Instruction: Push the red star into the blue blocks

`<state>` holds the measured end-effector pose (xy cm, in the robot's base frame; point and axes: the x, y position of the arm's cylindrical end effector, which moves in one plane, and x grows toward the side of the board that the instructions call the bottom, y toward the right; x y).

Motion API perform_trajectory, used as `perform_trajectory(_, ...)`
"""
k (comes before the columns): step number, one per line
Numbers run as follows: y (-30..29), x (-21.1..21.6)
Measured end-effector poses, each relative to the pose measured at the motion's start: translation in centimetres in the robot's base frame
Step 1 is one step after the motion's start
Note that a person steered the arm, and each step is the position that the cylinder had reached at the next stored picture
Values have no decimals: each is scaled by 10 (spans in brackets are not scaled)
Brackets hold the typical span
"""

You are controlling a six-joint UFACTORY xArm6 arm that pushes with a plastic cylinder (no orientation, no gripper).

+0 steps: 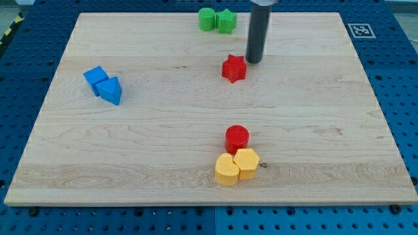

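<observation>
Camera view showed my tip [253,61], a bare rod with no pincer to open or close, just beside the red star [234,68] on its right, near the board's top middle. You needed to push leftward and slightly down toward the blue blocks [103,84], keeping contact centred so the star wouldn't slip off. It had no long axis; its heading was unclear.
</observation>
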<state>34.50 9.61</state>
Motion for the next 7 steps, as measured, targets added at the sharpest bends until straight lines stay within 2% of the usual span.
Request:
perform_trajectory(1, -5, 19)
perform_trajectory(4, -110, 44)
perform_trajectory(6, -145, 74)
perform_trajectory(7, -152, 59)
